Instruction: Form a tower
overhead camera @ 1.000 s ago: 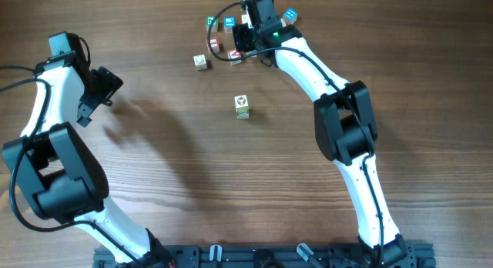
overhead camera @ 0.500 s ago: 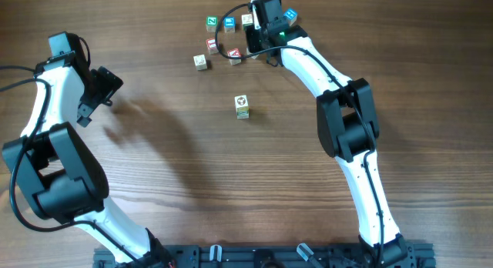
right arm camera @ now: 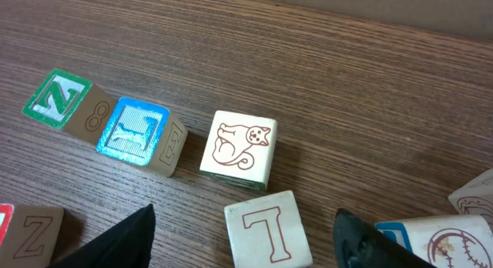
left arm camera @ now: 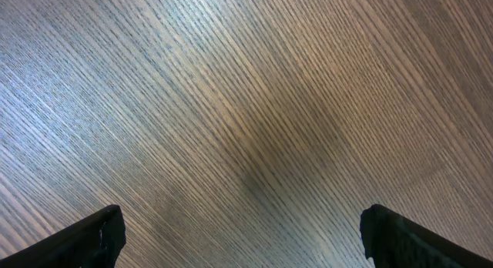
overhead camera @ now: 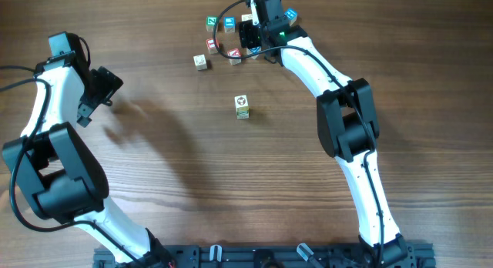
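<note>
Green-topped cube (right arm camera: 56, 97) shows 8; white cube (right arm camera: 266, 229) shows L.

- Spotted the tower (overhead camera: 242, 106) standing alone mid table (overhead camera: 169, 168), well in front of the loose cubes (overhead camera: 211, 45).
- Found those bunched up near the far edge.
- Had the Z cube (right arm camera: 56, 96) leftmost in the back row, with the picture cube (right arm camera: 132, 132) tight against its right side.
- Saw the cat cube (right arm camera: 239, 142) just beside that, further right.
- Caught the L cube (right arm camera: 264, 228) right in front of the cat cube.
</note>
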Robot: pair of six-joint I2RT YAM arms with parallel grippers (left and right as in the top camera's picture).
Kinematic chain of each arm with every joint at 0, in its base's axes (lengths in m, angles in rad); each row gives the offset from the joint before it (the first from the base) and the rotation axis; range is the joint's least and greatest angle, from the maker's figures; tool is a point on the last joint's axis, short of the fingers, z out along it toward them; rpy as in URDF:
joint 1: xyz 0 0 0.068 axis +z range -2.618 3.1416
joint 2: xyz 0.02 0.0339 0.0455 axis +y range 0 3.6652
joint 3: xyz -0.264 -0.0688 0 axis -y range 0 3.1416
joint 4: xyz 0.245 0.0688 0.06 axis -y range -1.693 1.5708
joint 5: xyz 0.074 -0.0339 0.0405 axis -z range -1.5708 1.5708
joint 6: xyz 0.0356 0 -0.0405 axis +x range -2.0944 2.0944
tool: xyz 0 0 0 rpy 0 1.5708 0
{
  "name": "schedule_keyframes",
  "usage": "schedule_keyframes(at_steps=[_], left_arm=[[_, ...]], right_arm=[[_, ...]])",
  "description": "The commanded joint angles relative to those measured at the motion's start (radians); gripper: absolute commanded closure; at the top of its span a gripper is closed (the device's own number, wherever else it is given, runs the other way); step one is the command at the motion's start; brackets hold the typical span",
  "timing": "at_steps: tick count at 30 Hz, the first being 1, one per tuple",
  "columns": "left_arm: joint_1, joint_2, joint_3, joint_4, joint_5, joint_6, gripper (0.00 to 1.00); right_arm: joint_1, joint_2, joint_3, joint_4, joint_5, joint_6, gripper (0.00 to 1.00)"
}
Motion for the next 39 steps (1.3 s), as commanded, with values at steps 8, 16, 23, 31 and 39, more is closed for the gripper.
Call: schedule_keyframes(at_steps=[8, 16, 23, 31, 39], left_arm=[[0.003, -0.02, 0.01, 0.0, -0.01, -0.003, 0.0], [0.003, -0.02, 0.01, 0.0, -0.01, -0.003, 0.0], [0.003, -0.02, 0.01, 0.0, -0.01, -0.003, 0.0], [0.003, -0.02, 0.01, 0.0, -0.01, -0.003, 0.0], [0.003, -0.02, 0.01, 0.0, -0.01, -0.003, 0.0]], right_arm=[[0.002, 0.056, -0.01, 0.005, 0.007, -0.016, 0.42], [0.001, 0.059, -0.01, 0.008, 0.007, -0.014, 0.65], [-0.001, -0.021, -0.01, -0.013, 0.007, -0.014, 0.68], [-0.001, -0.263, -0.01, -0.209, 0.006, -0.013, 0.71], [0.0, -0.365, -0.01, -0.77, -0.043, 0.095, 0.76]])
